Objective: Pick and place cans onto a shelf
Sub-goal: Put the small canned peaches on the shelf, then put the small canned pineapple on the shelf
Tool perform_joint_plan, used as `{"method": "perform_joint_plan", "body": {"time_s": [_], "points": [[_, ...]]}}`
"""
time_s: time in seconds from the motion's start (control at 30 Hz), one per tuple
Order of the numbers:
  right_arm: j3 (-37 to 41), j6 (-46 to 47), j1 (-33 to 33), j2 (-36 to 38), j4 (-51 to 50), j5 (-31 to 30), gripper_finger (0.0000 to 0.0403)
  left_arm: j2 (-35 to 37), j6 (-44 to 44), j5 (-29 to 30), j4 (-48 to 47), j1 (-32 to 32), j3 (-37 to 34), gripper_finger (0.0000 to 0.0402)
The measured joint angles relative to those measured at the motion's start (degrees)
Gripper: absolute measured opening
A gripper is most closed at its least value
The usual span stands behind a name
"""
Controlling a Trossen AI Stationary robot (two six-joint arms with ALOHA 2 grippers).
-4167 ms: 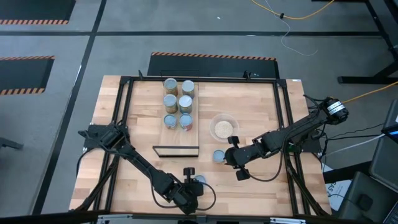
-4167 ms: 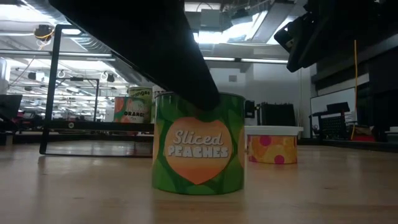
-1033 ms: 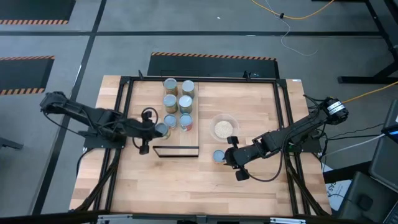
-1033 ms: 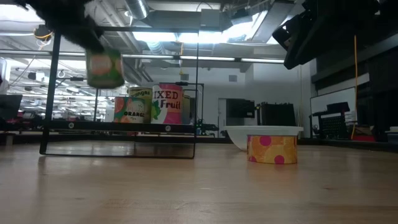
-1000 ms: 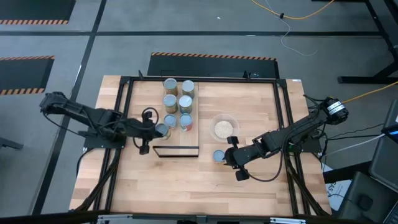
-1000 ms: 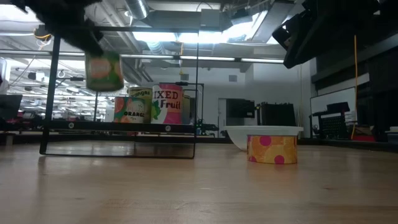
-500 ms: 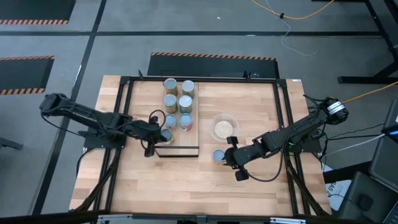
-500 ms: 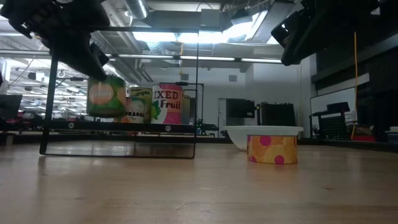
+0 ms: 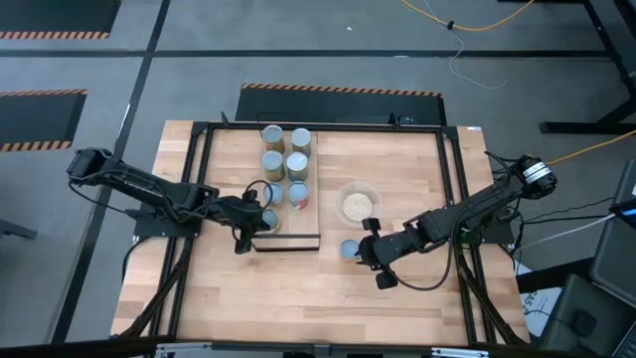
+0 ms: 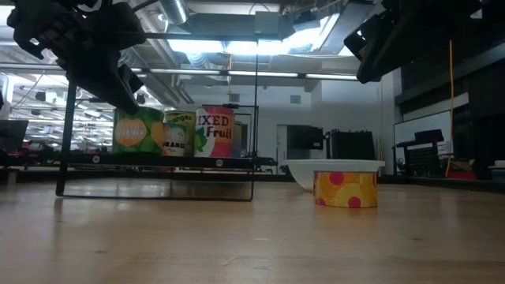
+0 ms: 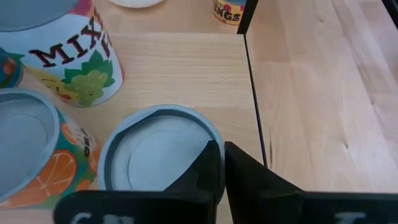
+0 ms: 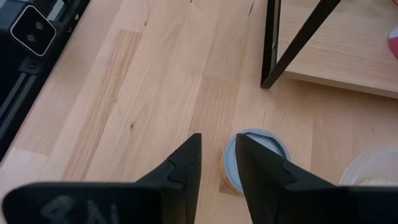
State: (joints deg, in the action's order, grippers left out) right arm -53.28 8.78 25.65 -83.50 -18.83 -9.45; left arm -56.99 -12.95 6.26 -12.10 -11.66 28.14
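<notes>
My left gripper (image 9: pixel 260 220) is shut on a green peaches can (image 10: pixel 136 130), which stands on the near end of the light-wood shelf (image 9: pixel 301 225), next to an orange-label can (image 10: pixel 177 132). Several more cans (image 9: pixel 285 164) stand in two rows on the shelf. My right gripper (image 9: pixel 364 251) is open and empty. It hovers just right of a lone can with a pale-blue top (image 9: pixel 349 249); in the right wrist view that can (image 12: pixel 255 163) shows below the fingers. My left gripper pinches the green can's top rim (image 11: pixel 214 138) between its two fingers, one finger (image 11: pixel 210 163) over the lid and the other outside the wall. The fingers come from above, slanting from the table's left. The can stands upright with its bottom on the shelf.
A clear bowl with beige contents (image 9: pixel 357 204) stands right of the shelf. The shelf's thin black frame (image 9: pixel 283 240) rises at its near end, close to my left gripper. Bare tabletop (image 9: pixel 298 298) lies toward the near edge.
My left gripper has gone toward the table's right edge and down with the green can. The can was in the air left of the shelf. It now stands upright on the shelf's near end beside the orange-label can.
</notes>
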Motion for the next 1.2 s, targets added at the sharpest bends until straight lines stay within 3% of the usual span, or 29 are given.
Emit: {"method": "perform_joint_plan", "body": {"time_s": [0.5, 1.2], "points": [[0.0, 0.0, 0.0, 0.0, 0.0, 0.0, 0.0103, 0.0, -2.0, 0.1, -0.3, 0.0, 0.0, 0.0066], [0.0, 0.0, 0.0, 0.0, 0.0, 0.0, 0.0103, 2.5, -1.9, 0.6, 2.8, 0.0, 0.0, 0.0068]]}}
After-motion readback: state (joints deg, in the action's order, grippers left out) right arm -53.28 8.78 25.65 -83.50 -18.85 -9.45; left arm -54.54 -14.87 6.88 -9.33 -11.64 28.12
